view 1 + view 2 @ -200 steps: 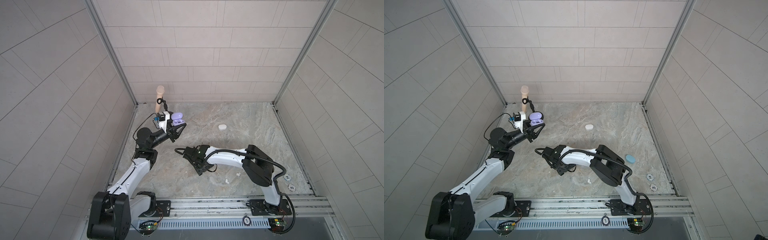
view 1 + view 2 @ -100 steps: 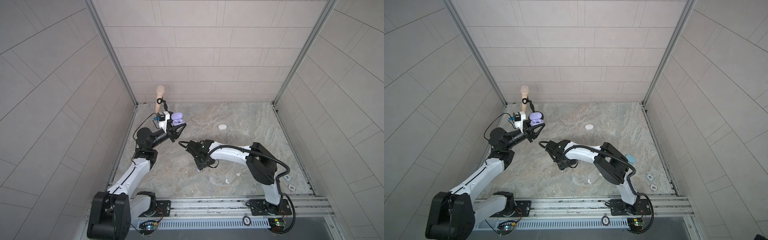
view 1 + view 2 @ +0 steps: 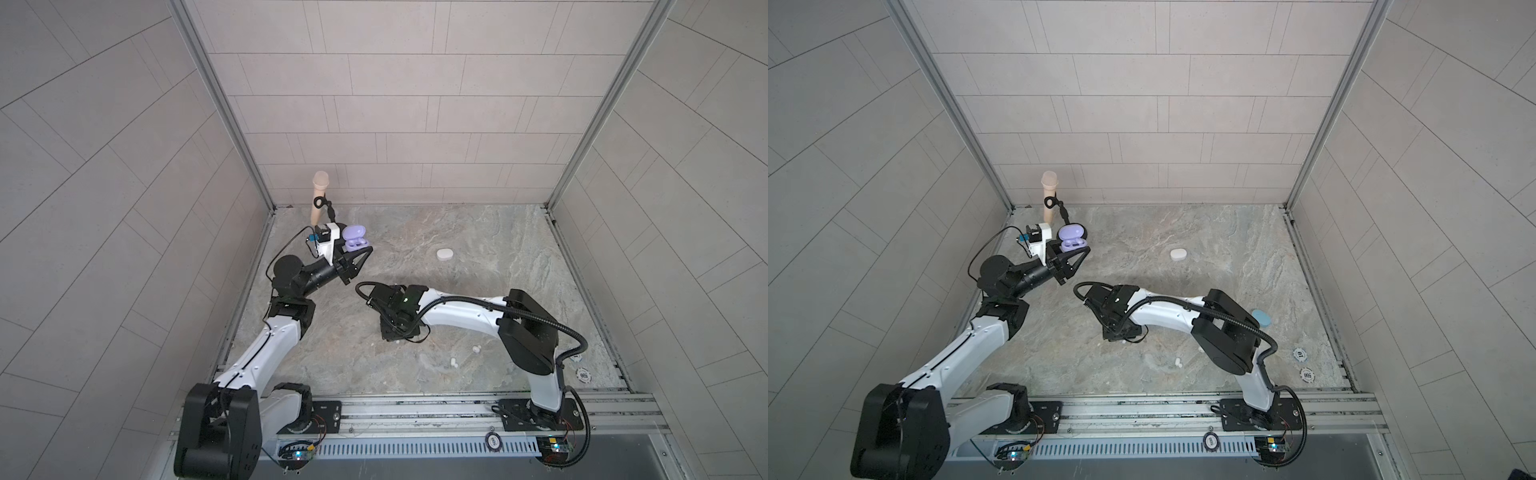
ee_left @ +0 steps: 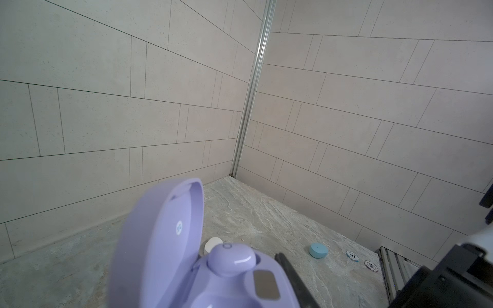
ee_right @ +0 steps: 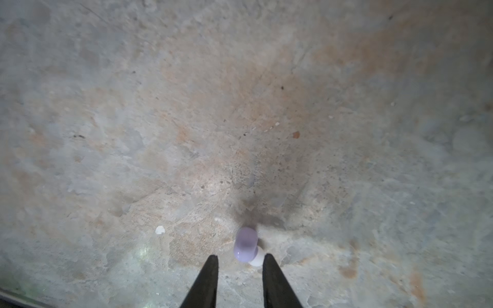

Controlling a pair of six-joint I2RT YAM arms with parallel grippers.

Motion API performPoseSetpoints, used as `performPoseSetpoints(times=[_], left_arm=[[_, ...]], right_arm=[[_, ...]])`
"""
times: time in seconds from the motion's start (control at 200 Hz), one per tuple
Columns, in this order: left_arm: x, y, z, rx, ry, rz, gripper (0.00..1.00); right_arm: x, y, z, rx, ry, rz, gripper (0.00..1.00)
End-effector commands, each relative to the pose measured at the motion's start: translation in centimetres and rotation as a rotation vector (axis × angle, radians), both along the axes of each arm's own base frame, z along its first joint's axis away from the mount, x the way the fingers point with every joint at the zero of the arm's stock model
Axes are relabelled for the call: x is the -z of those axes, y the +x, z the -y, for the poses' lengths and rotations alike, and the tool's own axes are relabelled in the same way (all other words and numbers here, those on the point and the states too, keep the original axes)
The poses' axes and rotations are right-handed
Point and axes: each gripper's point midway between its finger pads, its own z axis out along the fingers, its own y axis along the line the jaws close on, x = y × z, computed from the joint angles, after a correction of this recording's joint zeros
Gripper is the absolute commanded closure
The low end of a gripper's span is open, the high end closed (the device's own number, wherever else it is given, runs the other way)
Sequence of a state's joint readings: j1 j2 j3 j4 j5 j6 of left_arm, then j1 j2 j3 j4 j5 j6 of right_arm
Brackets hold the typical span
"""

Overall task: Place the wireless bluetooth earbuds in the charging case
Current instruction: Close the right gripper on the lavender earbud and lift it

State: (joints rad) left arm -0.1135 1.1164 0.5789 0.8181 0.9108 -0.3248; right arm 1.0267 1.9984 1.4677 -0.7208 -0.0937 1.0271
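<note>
Lilac charging case (image 3: 355, 243), gripped lid-open by left hand (image 3: 358, 254), awaits filling; right hand (image 5: 240, 260), parted, lines up on lilac earbud (image 5: 245, 244).

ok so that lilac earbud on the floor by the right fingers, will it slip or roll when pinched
Probably rolls: the lilac earbud is rounded and smooth, lying loose on the stone floor. It may squirt out, since it sits mostly beyond the right fingers, not squarely between them. It looks tiny, so probably very light.
</note>
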Motion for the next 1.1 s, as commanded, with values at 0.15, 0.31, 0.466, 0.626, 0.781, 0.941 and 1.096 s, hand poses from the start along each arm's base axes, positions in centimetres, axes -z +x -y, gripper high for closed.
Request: performPoseSetpoints(times=[0.15,0.31,0.466,0.626,0.781,0.941,1.096], left_arm=[[-0.7,-0.4,0.1,0.013,-0.006,0.038,1.00],[-0.6,-0.4,0.2,0.015,-0.006,0.036,1.00],[-0.6,-0.3,0.2,0.016,-0.006,0.036,1.00],[-0.7,-0.3,0.2,0.015,-0.007,0.037,1.00],[-0.6,-0.5,0.2,0.016,-0.006,0.037,1.00],[-0.4,-0.8,0.7,0.032,0.002,0.035,1.00],[-0.2,-1.6,1.9,0.058,0.023,0.026,1.00]], right_arm=[[1.3,0.2,0.2,0.059,-0.055,-0.007,0.71],[1.9,-0.1,0.2,0.051,-0.073,-0.017,0.73],[2.3,-0.6,0.9,0.036,-0.123,-0.031,0.74],[3.3,-1.2,1.3,0.031,-0.155,-0.050,0.81],[3.6,-1.4,1.4,0.036,-0.159,-0.049,0.89],[2.2,-0.8,1.3,0.037,-0.128,-0.012,0.92],[-0.9,0.3,1.2,0.054,-0.025,0.045,0.92]])
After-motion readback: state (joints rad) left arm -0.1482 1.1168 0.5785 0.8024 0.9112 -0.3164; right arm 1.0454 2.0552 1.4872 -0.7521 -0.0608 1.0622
